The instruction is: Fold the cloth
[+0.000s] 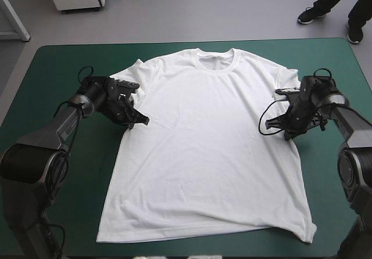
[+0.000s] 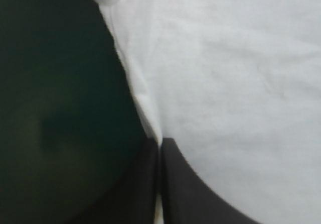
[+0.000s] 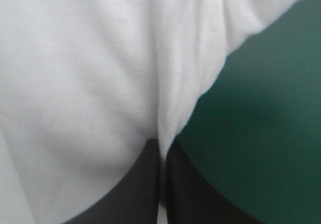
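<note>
Two pinches are set, one on each side of the T-shirt (image 1: 209, 143), which lies spread flat and face-up on the teal-green bench (image 1: 58, 67), collar (image 1: 215, 58) toward the far edge and hem (image 1: 197, 230) toward the robot. The left gripper (image 1: 141, 120) sits at the side seam just below the sleeve, and the right gripper (image 1: 269, 123) mirrors it on the opposite side.

In both wrist views the black fingers (image 2: 200, 194) are pressed together with only a white sliver of fabric between them, so each is clamped on the shirt's edge. How deep the bite goes is hard to judge from here; it may be only the outer fold.

This looks like the start of a fold. To do it well, both arms should rise together and evenly so the cloth comes up taut between them without twisting. Lift only enough to free the edge, then carry it across in one level sweep. If one side lags, the fold line will skew. A shallow grip could slip under the shirt's weight.
</note>
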Controlling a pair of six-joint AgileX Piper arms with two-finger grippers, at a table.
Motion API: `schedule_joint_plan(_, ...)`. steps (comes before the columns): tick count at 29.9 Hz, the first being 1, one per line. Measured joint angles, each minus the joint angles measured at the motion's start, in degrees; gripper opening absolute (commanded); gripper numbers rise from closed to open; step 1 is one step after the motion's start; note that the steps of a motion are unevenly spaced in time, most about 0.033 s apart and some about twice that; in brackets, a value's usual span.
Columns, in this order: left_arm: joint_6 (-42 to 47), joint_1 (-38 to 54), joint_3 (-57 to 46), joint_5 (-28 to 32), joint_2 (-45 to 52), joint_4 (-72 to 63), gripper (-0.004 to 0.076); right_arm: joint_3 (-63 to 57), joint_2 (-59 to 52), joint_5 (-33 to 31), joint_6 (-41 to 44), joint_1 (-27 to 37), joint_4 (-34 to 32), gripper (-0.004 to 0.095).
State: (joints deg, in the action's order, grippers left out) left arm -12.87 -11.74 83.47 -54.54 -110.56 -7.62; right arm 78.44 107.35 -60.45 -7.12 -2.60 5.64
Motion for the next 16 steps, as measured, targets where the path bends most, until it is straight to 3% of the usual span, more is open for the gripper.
schedule_joint_plan(6,-0.78,0.0,1.4,-2.55,1.13,1.4,-0.0009,3.47,0.53,-2.9,-0.32,-0.02,1.63,-0.0013)
schedule_joint_plan(16,0.72,-0.05,8.65,-7.67,14.43,6.26,-0.0009,21.44,-6.17,-9.52,0.63,-0.13,1.22,-0.0013)
